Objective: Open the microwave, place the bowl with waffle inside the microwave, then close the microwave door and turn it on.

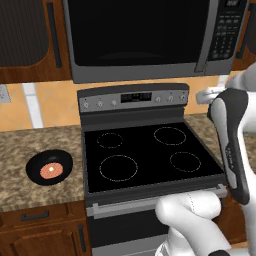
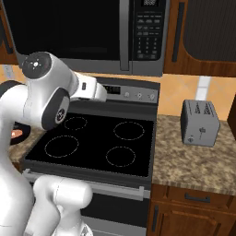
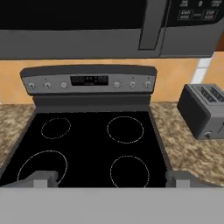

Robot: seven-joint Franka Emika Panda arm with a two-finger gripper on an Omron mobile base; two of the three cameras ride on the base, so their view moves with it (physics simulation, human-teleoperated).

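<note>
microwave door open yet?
No. In the left base view the microwave door sits flush in its frame, and the bowl is on the counter.

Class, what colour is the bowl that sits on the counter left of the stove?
Black; the bowl shows best in the left base view, holding an orange-pink waffle.

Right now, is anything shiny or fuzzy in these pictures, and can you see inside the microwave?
Left base view: the microwave door is flat dark glass with only a faint curve showing, nothing clear inside; the bowl looks soft-edged. Right base view: the toaster is evenly lit, no glare. Hand view: the stove is plain black with no reflections, slightly blurry all over.
</note>
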